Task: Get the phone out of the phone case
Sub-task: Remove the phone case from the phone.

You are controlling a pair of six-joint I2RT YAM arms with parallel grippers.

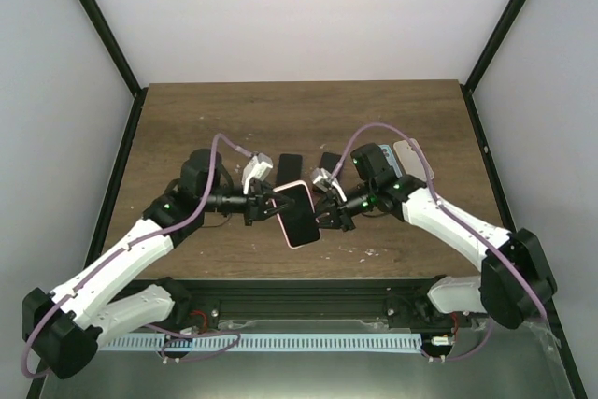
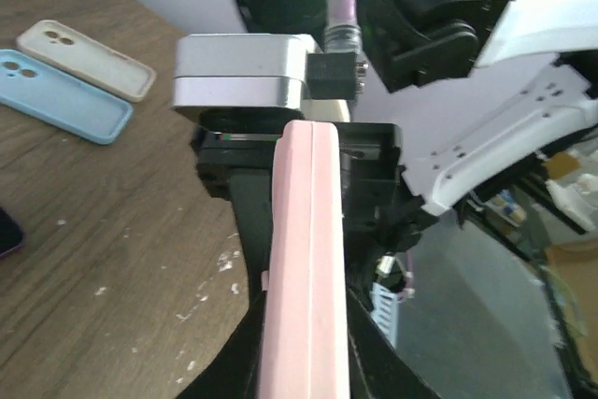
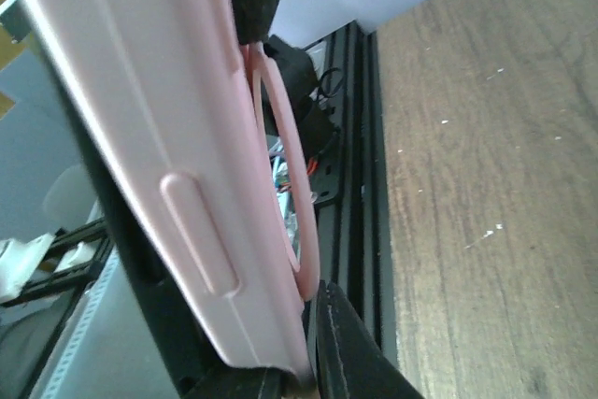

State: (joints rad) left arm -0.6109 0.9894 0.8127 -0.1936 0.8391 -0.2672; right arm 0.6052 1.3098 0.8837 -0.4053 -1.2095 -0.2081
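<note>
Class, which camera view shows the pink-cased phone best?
Top external: the whole pink-cased phone shows, with its screen facing the camera. The left wrist view shows only its narrow pink edge. The right wrist view shows only a close, cropped side with a button bump.

The slim black rectangular phone [image 1: 299,214] sits dark face up inside the pale-pink rubber phone case [image 1: 286,234], whose rim frames it all round. Together they hang tilted, clear of the wooden table [image 1: 187,119], above its near middle. A raised side button shows on the case's edge.
</note>
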